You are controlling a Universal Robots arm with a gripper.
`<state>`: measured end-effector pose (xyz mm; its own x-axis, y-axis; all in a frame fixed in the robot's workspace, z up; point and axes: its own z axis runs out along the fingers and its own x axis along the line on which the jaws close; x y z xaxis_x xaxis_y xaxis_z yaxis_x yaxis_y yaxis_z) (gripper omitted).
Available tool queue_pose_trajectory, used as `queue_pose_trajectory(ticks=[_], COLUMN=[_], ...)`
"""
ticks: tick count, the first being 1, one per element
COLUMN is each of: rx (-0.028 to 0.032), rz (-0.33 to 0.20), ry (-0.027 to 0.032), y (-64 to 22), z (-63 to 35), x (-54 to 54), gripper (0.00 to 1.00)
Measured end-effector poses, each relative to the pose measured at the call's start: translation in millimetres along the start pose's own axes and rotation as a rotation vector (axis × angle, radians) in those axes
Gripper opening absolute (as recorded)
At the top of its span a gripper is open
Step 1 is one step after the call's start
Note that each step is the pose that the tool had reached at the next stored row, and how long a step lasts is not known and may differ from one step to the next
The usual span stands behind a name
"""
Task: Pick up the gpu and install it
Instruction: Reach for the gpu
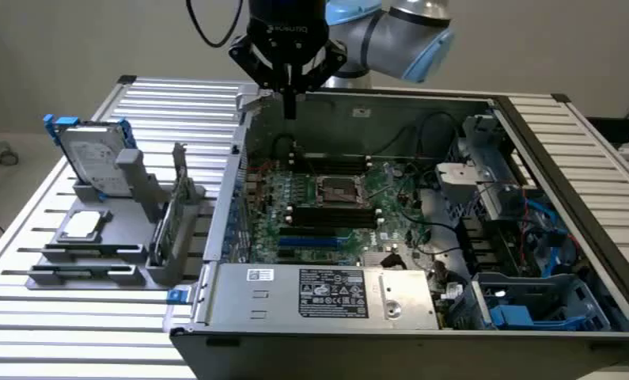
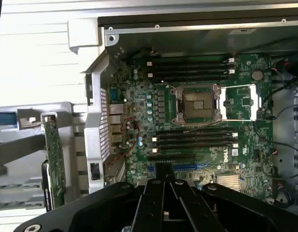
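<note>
Nearest my wrist lens: the gripper [image 2: 163, 168]. Its black fingers are pressed together and I see nothing held between them.
Nearest the exterior lens: the silver power supply [image 1: 325, 294] with its label. It sits at lower centre of the frame, inside the near end of the computer case [image 1: 578, 214].
Gripper, exterior view: at upper centre of the frame [image 1: 289, 107], pointing straight down by the case's far wall, above the motherboard [image 1: 325, 214].
gpu: it stands on edge [image 1: 168, 226] in the grey holder [image 1: 145, 273] on the slatted table [image 1: 71, 324]. That puts it at centre left of the frame, outside the case and just beside its wall. From the wrist I see its green board [image 2: 54, 162] and its silver end bracket.
gpu relative to gripper: well apart, with no contact. The card lies to the exterior view's left and lower in the frame, with the case wall between them.
Motherboard detail: the open processor socket [image 1: 341, 190] is mid-board.
Other parts: the hard drive [image 1: 92, 154] with its blue frame stands upright at the exterior view's far left. The small square silver chip [image 1: 82, 226] lies flat just below it in the frame.
</note>
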<state>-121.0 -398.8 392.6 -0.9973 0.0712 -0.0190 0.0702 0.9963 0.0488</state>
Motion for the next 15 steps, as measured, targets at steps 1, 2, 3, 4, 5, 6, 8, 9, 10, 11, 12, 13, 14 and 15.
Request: queue_pose_trajectory(ticks=[1, 2, 3, 4, 5, 6, 8, 9, 10, 11, 12, 13, 14, 15], rx=[0.0001, 0.0001, 0.0, 0.0, 0.0, 0.0001, -0.0001, 0.0002, 0.0002, 0.0001, 0.0001, 0.0001, 0.0, 0.0], rz=[0.0, 0.0, 0.0, 0.0, 0.0, 0.0, 0.0, 0.0, 0.0, 0.0, 0.0, 0.0, 0.0, 0.0], ry=[0.0, 0.0, 0.0, 0.0, 0.0, 0.0, -0.0002, 0.0001, 0.0001, 0.0, 0.0, 0.0, -0.0001, 0.0], y=[0.0, 0.0, 0.0, 0.0, 0.0, 0.0, 0.0, -0.2, -0.5, -0.9, -1.2, -1.6, -1.9, -2.2], z=[0.0, 0.0, 0.0, 0.0, 0.0, 0.0, 0.0, -0.2, -0.3, -0.3, -0.4, -0.4, -0.4, -0.4], x=[0.0, 0.0, 0.0, 0.0, 0.0, 0.0, 0.5, 4.1, 8.4, 13.1, 17.7, 22.1, 26.5, 31.1], gripper=[0.11, 0.11, 0.11, 0.11, 0.11, 0.11, 0.11, 0.11, 0.11, 0.11, 0.11, 0.11, 0.11, 0.11])
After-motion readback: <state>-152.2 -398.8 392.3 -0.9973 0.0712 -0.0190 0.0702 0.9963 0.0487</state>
